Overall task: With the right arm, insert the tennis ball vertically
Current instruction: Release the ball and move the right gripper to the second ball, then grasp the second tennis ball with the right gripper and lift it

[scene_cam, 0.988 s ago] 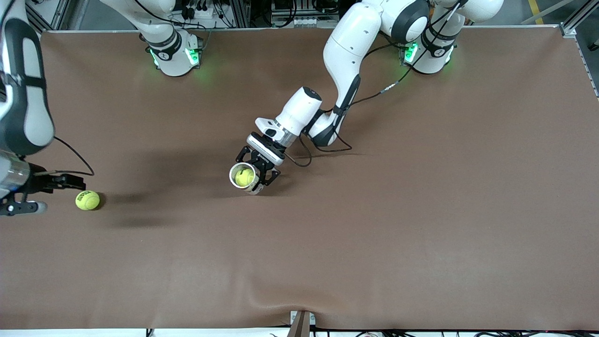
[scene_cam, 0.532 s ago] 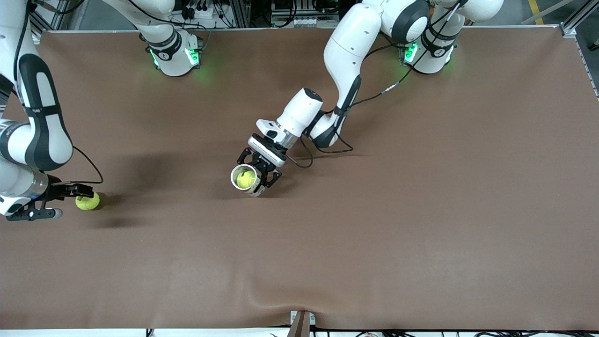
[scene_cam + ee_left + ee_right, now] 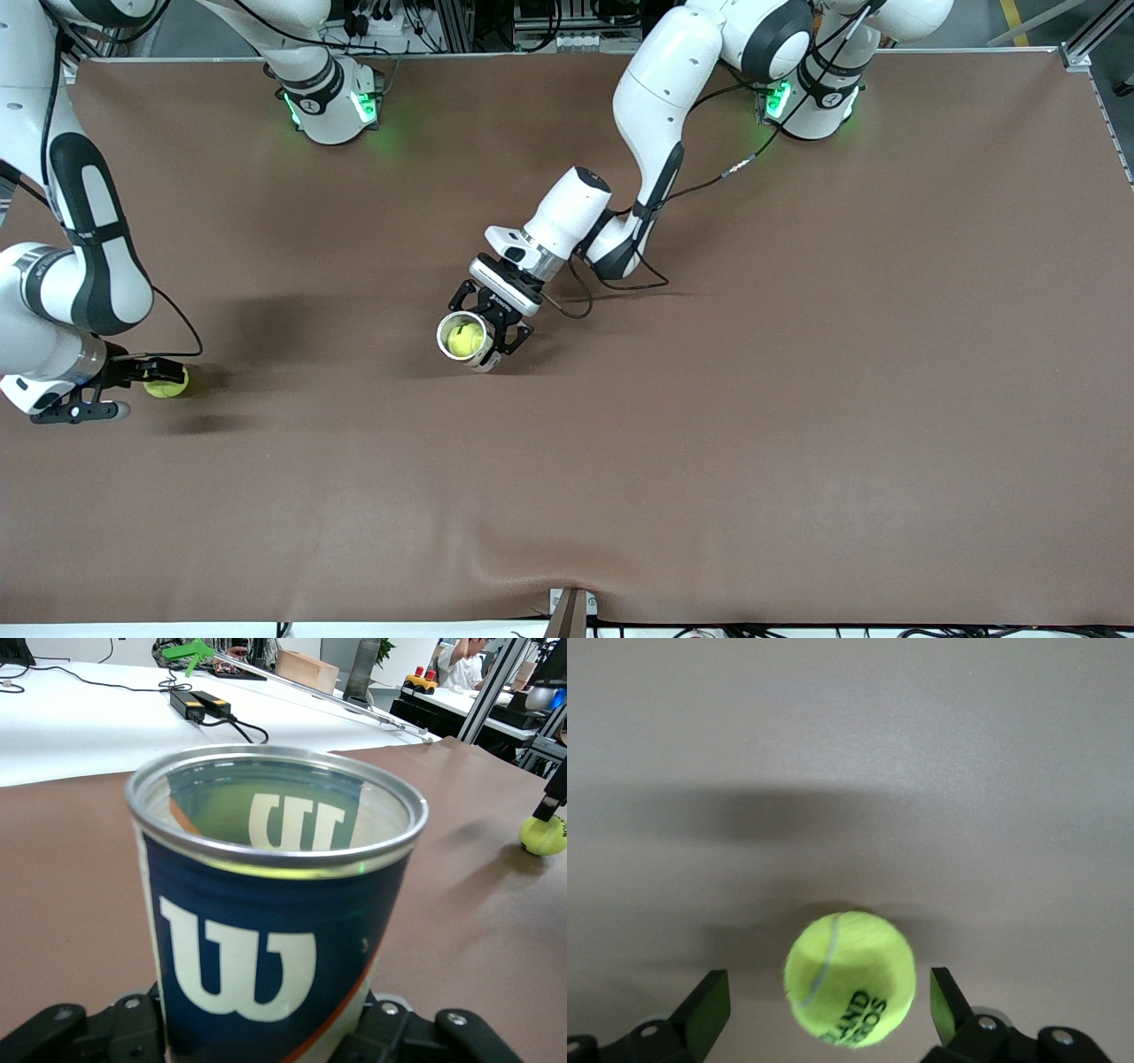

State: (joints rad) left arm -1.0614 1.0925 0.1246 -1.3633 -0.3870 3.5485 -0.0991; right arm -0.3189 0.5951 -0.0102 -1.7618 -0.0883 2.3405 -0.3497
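Right pincer point(image 3: 133, 390) spread wide at the right arm's end of the counter, low over the brown surface, prongs flanking a loose tennis ball point(image 3: 168, 384) without closing on it. In the right wrist view, both black fingers point(image 3: 709, 1010) standing clear at either side of that ball point(image 3: 850, 979), gaps showing between pads and felt. Left pincer point(image 3: 490, 330) clenched on a tennis can point(image 3: 462, 338) near the middle of the counter, well apart from the right pincer, toward the left arm's end from it.

Largest to smallest, then. Brown counter point(image 3: 709, 443) underneath both pincers, covered edge to edge with a mat. Right arm point(image 3: 84, 257), white with black bands, rising from the right pincer up past the frame edge. Left arm point(image 3: 656, 115) reaching down from its base to the left pincer. Tennis can upright in the left pincer's grasp, mouth open upward, blue wall with a white W point(image 3: 235, 961) and a silver rim. Inside the can, a second yellow ball point(image 3: 463, 338), seen through the mouth from the front camera. Loose tennis ball resting on the counter, between the right pincer's prongs, black lettering on the felt, its shadow on the mat alongside.
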